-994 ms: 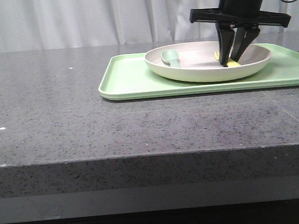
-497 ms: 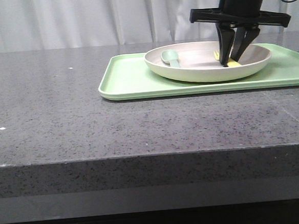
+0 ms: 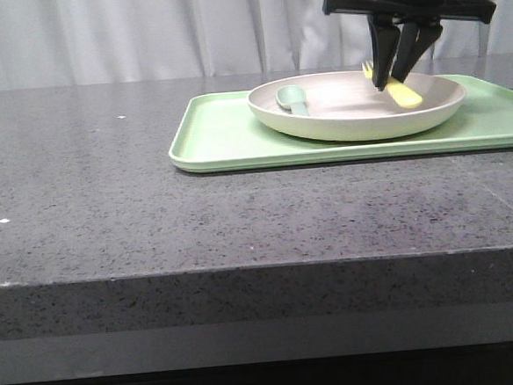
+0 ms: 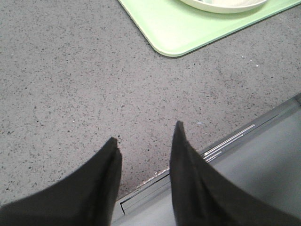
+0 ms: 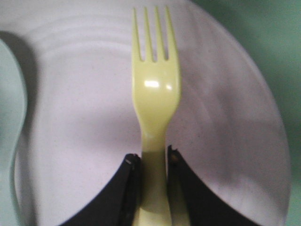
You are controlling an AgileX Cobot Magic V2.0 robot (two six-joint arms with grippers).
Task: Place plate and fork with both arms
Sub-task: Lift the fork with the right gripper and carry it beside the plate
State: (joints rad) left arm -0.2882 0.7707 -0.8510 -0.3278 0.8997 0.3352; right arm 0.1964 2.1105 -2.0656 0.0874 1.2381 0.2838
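Note:
The pale plate (image 3: 357,119) rests on the light-green tray (image 3: 226,137) at the back right of the table. My right gripper (image 3: 391,82) is shut on the handle of the pale-yellow fork (image 3: 401,93), which hangs tilted just above the plate's bowl. The right wrist view shows the fork (image 5: 155,108) clamped by its handle in that gripper (image 5: 154,157), tines pointing away over the plate (image 5: 80,117). My left gripper (image 4: 145,134) is open and empty over the bare counter near its front edge. It is out of the front view.
A grey-green spoon (image 3: 294,99) lies in the plate's left part. The tray's near corner (image 4: 174,33) and the plate's rim (image 4: 225,5) show in the left wrist view. Grey speckled countertop (image 3: 107,194) spreads left and front of the tray.
My right gripper has risen with the fork held in it, lifting the fork off the plate's bowl. The plate, spoon and tray have not moved.

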